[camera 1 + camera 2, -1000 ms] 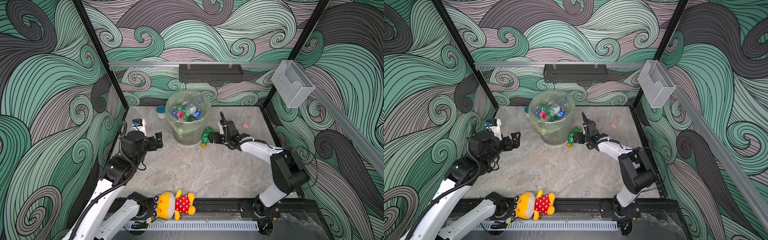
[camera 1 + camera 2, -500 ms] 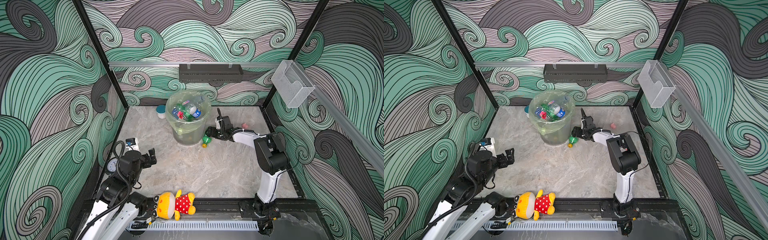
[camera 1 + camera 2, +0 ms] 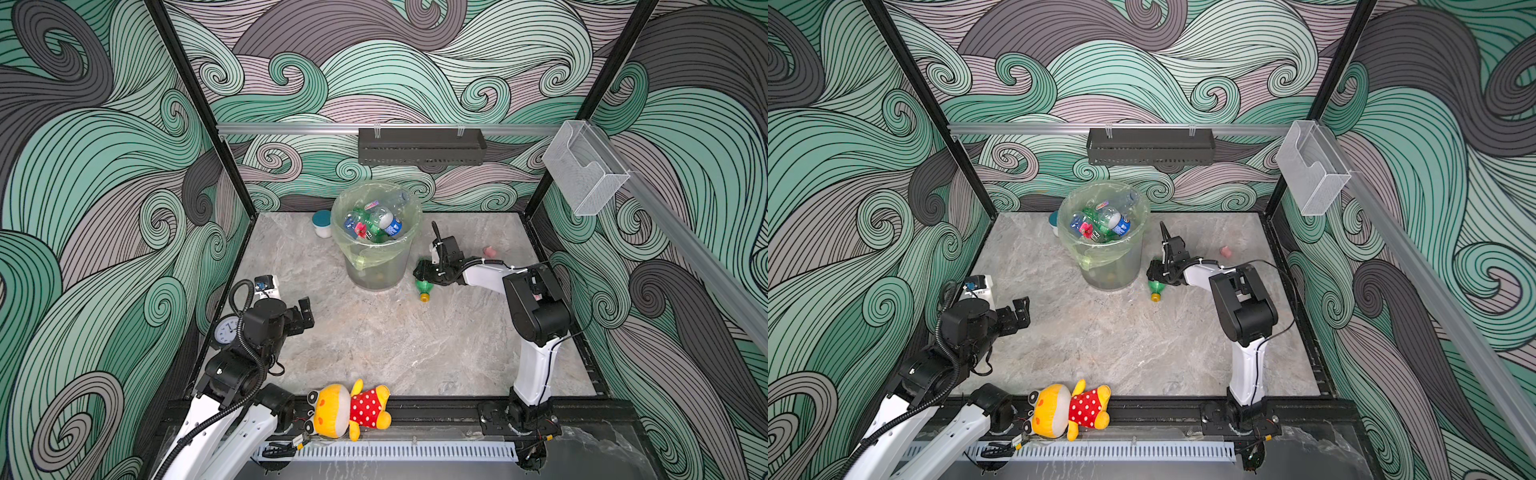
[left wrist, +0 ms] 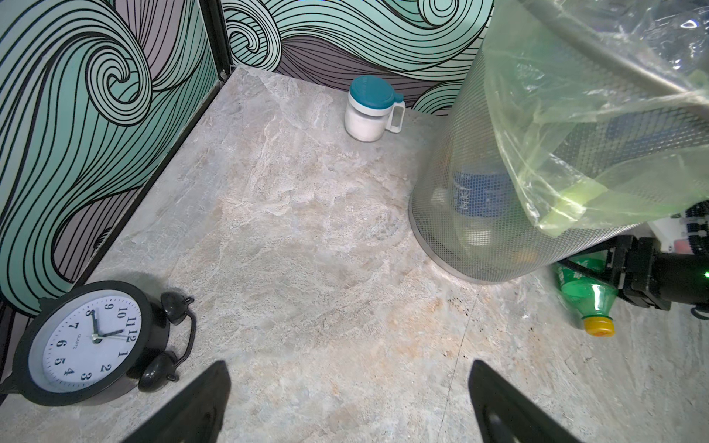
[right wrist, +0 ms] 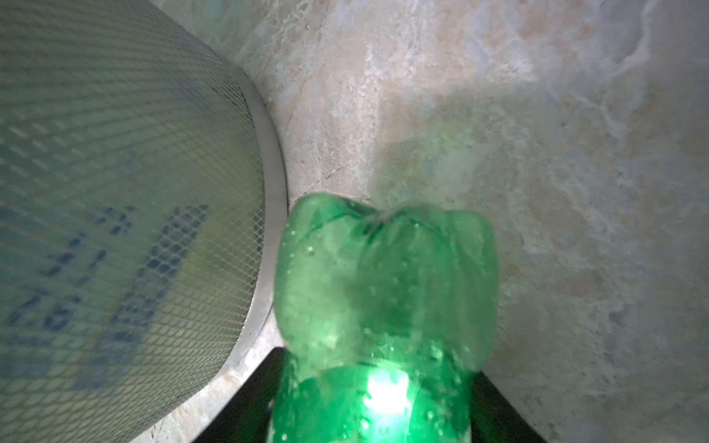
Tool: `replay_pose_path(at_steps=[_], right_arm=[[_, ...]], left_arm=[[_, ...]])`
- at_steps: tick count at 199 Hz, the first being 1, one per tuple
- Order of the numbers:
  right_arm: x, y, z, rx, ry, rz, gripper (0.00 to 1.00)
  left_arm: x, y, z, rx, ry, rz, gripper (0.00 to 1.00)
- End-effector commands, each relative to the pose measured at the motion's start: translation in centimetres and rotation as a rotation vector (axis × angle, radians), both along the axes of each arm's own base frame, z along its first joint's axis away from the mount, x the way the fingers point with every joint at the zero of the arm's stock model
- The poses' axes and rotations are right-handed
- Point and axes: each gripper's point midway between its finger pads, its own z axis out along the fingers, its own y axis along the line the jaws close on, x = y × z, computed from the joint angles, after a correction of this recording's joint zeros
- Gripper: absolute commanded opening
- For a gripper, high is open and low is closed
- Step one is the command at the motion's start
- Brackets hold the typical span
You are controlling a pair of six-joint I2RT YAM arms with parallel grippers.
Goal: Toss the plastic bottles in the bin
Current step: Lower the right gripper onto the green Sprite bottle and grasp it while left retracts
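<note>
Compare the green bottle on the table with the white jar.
The green bottle lies flat; white jar stands upright. Bottle cap is yellow; jar lid is teal. The right gripper straddles the bottle; nothing touches the jar. Both sit beside the bin.

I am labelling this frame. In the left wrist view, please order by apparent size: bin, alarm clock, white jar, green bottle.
1. bin
2. alarm clock, nearer the camera
3. white jar and green bottle look alike; the bottle is partly hidden, so no ranking.
</note>
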Motion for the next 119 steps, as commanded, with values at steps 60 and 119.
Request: replay_pose_path(at_steps=[60,119], right_arm=[[-4.7,-3.3,2.5,-0.118,-0.02,0.041,0.59],[-8.5,-4.3,7.6,-0.111,-0.101,0.124,0.55]], left_arm=[[0.1,0.4,-0.8,-0.003,0.03,0.039,0.99],[1.3,-0.8,-2.2,-0.038,0.046,0.015,0.99]])
